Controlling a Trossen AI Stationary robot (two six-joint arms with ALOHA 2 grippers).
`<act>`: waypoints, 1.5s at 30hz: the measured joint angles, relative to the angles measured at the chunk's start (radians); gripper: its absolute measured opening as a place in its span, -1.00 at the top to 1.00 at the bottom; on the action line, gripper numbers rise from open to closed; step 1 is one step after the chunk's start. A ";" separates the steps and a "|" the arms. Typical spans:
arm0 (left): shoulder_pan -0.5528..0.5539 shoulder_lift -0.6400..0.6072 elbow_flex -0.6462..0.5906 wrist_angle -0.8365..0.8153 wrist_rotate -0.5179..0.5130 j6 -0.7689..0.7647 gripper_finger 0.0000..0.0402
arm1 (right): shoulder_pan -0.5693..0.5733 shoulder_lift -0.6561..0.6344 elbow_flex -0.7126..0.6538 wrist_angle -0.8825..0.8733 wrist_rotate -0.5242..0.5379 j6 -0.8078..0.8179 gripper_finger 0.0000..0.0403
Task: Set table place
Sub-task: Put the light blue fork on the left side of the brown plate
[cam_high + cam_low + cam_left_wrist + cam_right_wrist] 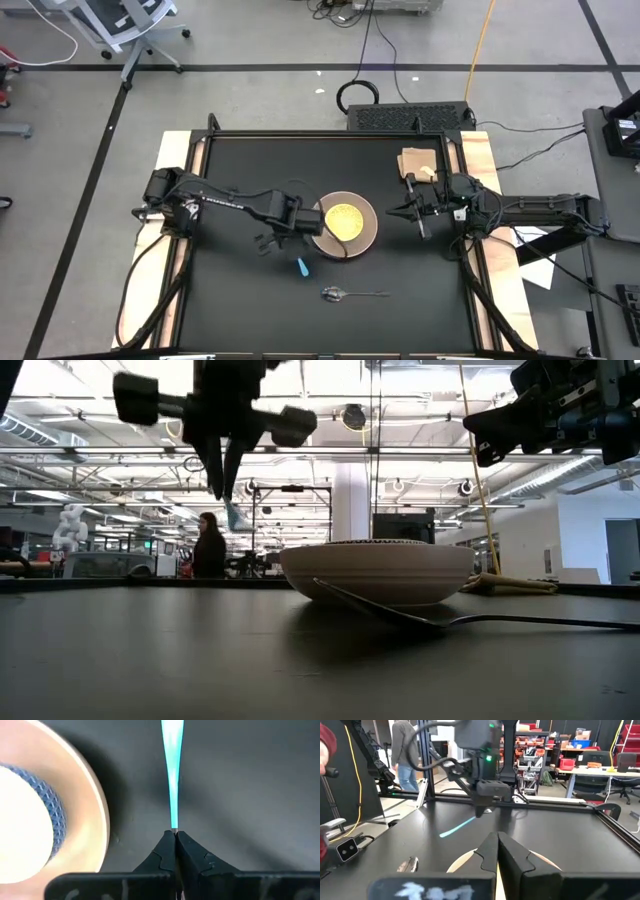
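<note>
From above: table [240, 300] carrying a plate [368, 236] with a yellow bowl [343, 219] on it near the middle, a spoon [352, 294] lying nearer the front edge, a tan mat [418, 162] at the far right corner. Left gripper [297, 245] just beside the plate's left rim, clenched on a teal utensil [302, 266] pointing down toward the front (fork or knife, cannot tell which). Right gripper [403, 211] waiting just right of the plate, holding nothing. At table height: bowl [377, 571] in profile with the spoon [480, 622] lying in front of it, left gripper [227, 485] hanging well above the tabletop with the teal utensil [235, 516] dangling from its tips, clear of the surface; right gripper [480, 440] high at the upper right, fingers together; a person standing far back in the room. From the left wrist: 2 fingers [165, 855] pinched tight on the utensil [172, 765] handle, plate rim [92, 815] close beside, bare table below. From the right wrist: own fingers [487, 852] pressed together, empty; beyond them the left gripper [481, 811] with the teal piece [457, 827] slanting toward the table. Judged so far: plate, bowl and spoon placed, 1 utensil in the air and not yet set down, likely bound for the plate's left side; mat untouched.
</note>
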 joint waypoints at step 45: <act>0.233 0.004 -0.282 0.255 -0.078 0.610 0.99 | 0.000 0.000 0.000 0.000 0.000 -0.129 1.00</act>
